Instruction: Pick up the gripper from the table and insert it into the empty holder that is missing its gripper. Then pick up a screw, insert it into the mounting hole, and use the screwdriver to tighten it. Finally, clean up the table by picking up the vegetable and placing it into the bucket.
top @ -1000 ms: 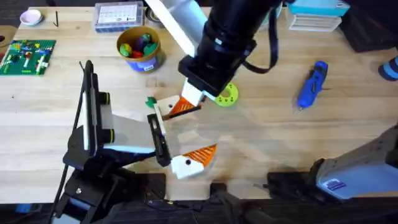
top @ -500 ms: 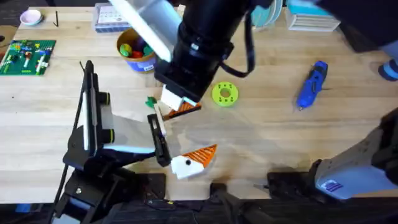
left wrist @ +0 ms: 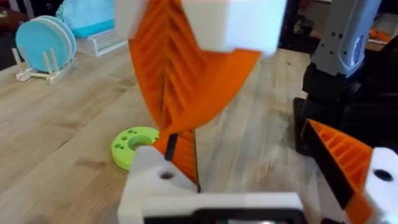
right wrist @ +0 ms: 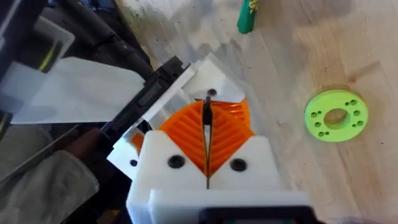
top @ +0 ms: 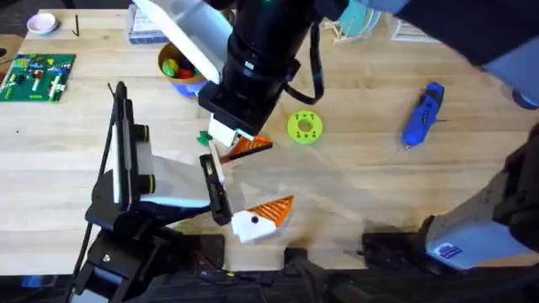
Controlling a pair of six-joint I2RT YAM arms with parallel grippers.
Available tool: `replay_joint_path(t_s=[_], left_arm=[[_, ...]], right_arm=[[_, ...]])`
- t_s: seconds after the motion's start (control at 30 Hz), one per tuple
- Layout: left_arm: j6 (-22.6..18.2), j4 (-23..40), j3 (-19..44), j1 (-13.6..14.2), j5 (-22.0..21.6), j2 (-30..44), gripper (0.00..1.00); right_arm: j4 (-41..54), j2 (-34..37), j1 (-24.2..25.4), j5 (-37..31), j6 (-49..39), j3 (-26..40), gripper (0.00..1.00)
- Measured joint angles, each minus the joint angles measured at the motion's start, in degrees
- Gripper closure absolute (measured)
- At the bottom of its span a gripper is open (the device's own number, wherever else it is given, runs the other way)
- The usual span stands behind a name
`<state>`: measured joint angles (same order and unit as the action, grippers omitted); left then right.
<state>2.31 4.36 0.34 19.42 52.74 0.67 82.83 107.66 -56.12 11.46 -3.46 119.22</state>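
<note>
Step judged: seating screw in mounting hole.
- Right gripper (right wrist: 207, 127) fingers pressed together; small dark item at tips, possibly screw, unconfirmed.
- Keep tips plumb over hole, descend slowly.
- Right arm stretched across middle, wrist pointing down over orange gripper (top: 253, 147) on left holder.
- Left gripper (top: 269, 175) fingers apart.
- Screwdriver (top: 423, 114) lay on surface, well apart.

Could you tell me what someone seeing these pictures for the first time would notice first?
The big dark right arm reaching across the middle of the table, its gripper down at the orange-and-white finger blocks mounted on the left arm. Next comes a second orange-tipped white block nearer the arm bases, and the lime-green disc just right of the gripper. The blue screwdriver lies alone at the right.
</note>
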Motion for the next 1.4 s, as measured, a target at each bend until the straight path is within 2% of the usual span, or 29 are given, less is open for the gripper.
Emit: replay_joint_path(t_s=[0.37, 1.4], left_arm=[[0.2, 0.1, 0.0, 0.0, 0.0, 0.0, 0.009], [0.0, 0.1, 0.0, 0.0, 0.0, 0.0, 0.008]], right_arm=[[1.1, 2.6, 0.0, 0.0, 0.0, 0.0, 0.996], [-1.0, 3.6, 0.0, 0.0, 0.0, 0.0, 0.996]])
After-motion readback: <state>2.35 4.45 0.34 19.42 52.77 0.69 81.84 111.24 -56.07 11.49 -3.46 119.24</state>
